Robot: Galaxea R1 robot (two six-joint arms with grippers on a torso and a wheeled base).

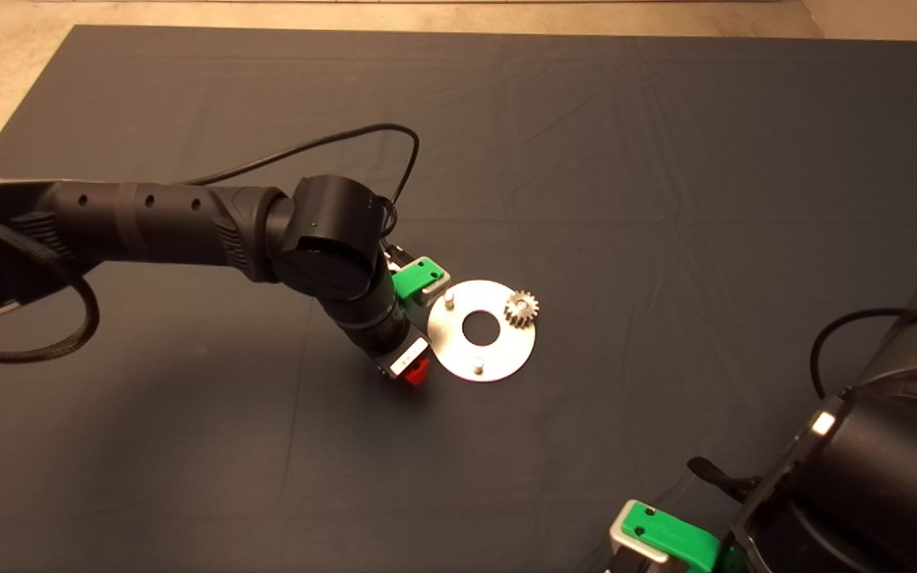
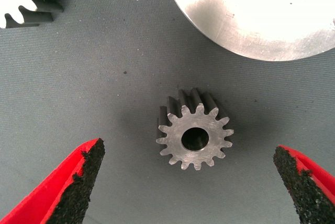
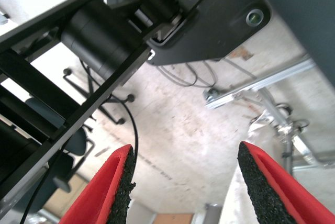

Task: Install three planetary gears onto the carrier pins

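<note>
Dark cloth on the bench (image 1: 665, 159) is seen under a shiny disc (image 1: 506, 350). One gear (image 1: 520, 307) is already set on a pin (two pins (image 1: 450, 301) are bare). A second gear (image 2: 194, 136) is framed by the wide-open left tool (image 2: 188, 182); next, it must be lowered and closed. The right tool (image 3: 183, 187) is moving, partly open.

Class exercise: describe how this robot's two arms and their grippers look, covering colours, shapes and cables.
Both arms are black, rounded tubes. The left arm has round joint housings, small holes and thin black cables. Each gripper, left gripper and right gripper, has a green body and two red wedge fingers with rough black pads.
</note>
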